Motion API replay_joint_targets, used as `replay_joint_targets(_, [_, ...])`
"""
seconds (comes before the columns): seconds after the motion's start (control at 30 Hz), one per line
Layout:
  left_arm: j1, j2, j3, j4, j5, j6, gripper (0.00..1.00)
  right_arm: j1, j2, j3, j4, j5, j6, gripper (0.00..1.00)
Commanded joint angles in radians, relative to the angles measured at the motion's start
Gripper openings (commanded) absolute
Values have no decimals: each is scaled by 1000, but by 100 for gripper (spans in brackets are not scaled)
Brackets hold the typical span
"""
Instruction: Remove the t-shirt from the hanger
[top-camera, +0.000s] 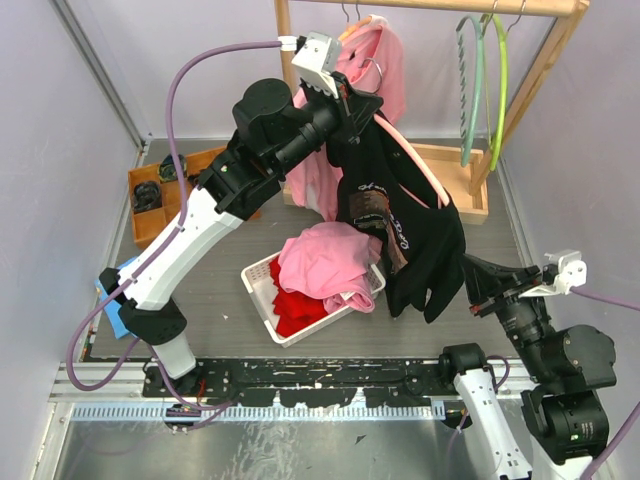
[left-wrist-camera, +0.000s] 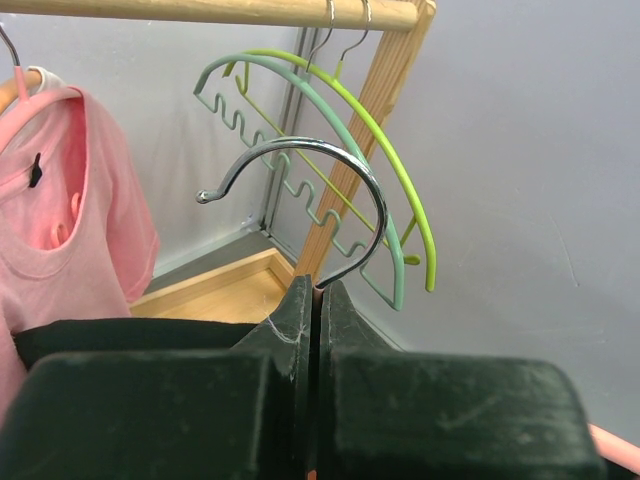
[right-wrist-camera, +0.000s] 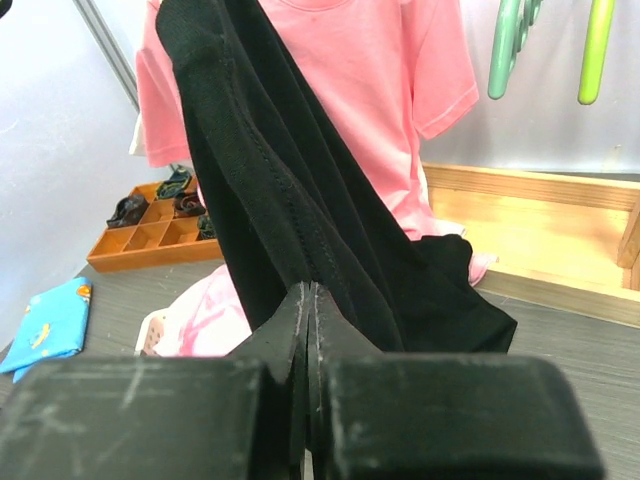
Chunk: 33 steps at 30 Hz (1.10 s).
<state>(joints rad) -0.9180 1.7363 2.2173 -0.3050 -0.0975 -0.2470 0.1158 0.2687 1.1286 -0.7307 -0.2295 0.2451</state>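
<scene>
Grey tabletop lay below my left gripper, which pinched the hanger by its neck at the far side, the black t-shirt still draped on it, so I judged removal barely begun. The right wrist and top views showed my right gripper pinching the shirt's fabric; only the left showed the chrome hook off the rail.

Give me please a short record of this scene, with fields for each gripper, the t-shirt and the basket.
left gripper: shut on the hanger, just below its metal hook
right gripper: shut on the black t-shirt, lower edge
black t-shirt: draped on the hanger, not yet removed
basket: holds pink and red clothes
</scene>
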Motion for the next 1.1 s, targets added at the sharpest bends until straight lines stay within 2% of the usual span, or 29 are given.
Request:
replay_joint_targets(0.0, [5,-40,36,85,17,-17,0,-4,11,-12,41,32,29,1])
replay_joint_targets(0.3, [5,-21,115,67,-1,-31,0,-4,18,-92,-152,203,195,1])
replay_joint_targets(0.57, [4,0,156,52,-12,-30,0,-4,-40,-159,-218,199,247,1])
replay_joint_targets(1.07, [5,21,187,58,-28,-37,0,-4,-118,-170,-301,216,267,1])
